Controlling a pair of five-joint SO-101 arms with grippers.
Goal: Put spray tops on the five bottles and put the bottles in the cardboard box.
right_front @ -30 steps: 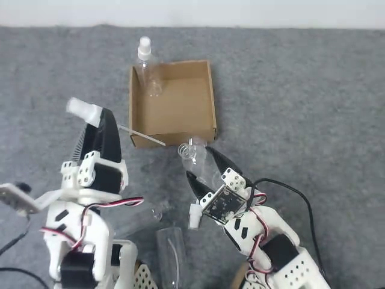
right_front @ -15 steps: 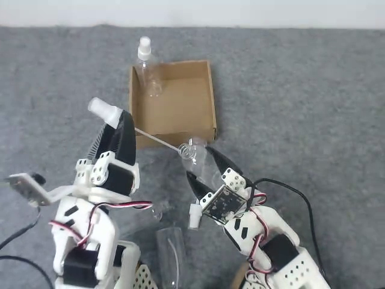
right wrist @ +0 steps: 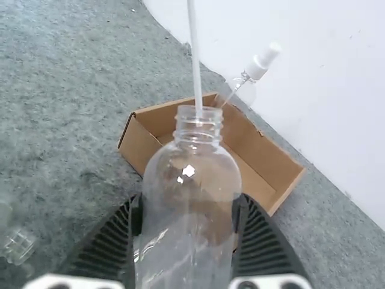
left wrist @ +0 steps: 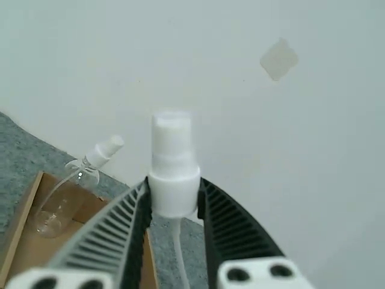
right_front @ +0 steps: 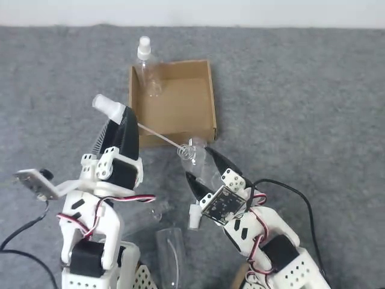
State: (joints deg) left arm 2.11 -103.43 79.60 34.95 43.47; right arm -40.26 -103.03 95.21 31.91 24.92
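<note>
My left gripper [right_front: 117,118] [left wrist: 174,201] is shut on a white spray top [right_front: 108,107] [left wrist: 174,171]. Its thin dip tube [right_front: 159,136] [right wrist: 195,60] slants down to the open neck of a clear bottle [right_front: 203,167] [right wrist: 189,192], and in the right wrist view the tube's end sits in that neck. My right gripper [right_front: 200,165] [right wrist: 186,214] is shut on this bottle, holding it tilted just in front of the cardboard box [right_front: 204,102] [right wrist: 274,165] [left wrist: 21,241]. One bottle with a spray top [right_front: 146,65] [left wrist: 69,189] [right wrist: 249,75] leans in the box's far left corner.
Two clear uncapped bottles [right_front: 170,253] [right_front: 143,217] lie on the grey carpet between the two arm bases. A white spray top lies on the carpet by the right arm's wrist. Open carpet lies to the right of the box.
My left arm has swung right and forward with the spray top, carrying the tube's tip from the box's front wall to the held bottle's neck. The right arm has kept still.
</note>
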